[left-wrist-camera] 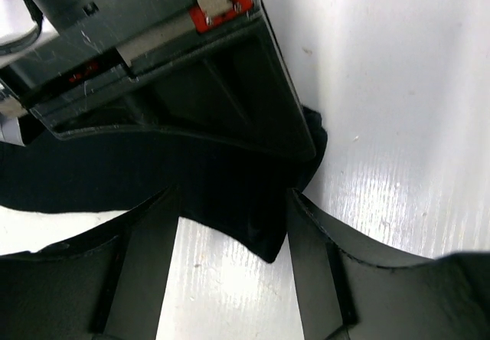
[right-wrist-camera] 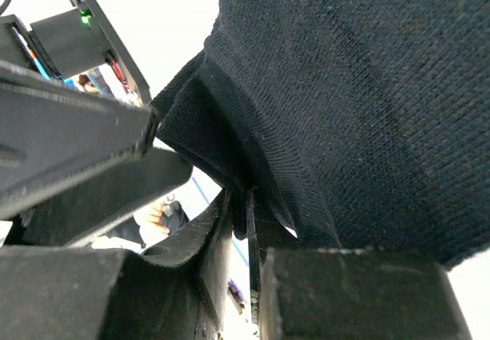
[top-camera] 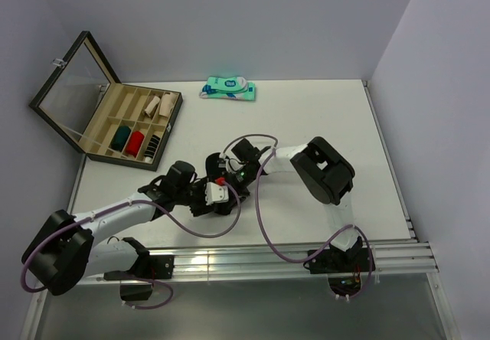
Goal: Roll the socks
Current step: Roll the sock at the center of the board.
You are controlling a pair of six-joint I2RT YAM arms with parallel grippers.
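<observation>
The black sock (left-wrist-camera: pixel 245 217) lies on the white table between my two grippers, which meet at mid-table. My left gripper (left-wrist-camera: pixel 233 198) is open, its fingers astride a pointed corner of the sock, low over the table. My right gripper (right-wrist-camera: pixel 246 194) is shut on a fold of the black sock (right-wrist-camera: pixel 344 87), and its body (left-wrist-camera: pixel 176 72) fills the top of the left wrist view. In the top view the left gripper (top-camera: pixel 210 198) and right gripper (top-camera: pixel 226 175) cover the sock. I can make out the dark green sock.
An open compartment box (top-camera: pixel 174 118) stands at the back left, lid (top-camera: pixel 73 87) raised, holding red (top-camera: pixel 136 142), green (top-camera: pixel 121 135) and beige (top-camera: pixel 157 106) rolled socks. A teal-and-white packaged pair (top-camera: pixel 228 89) lies at the back. Walls close both sides.
</observation>
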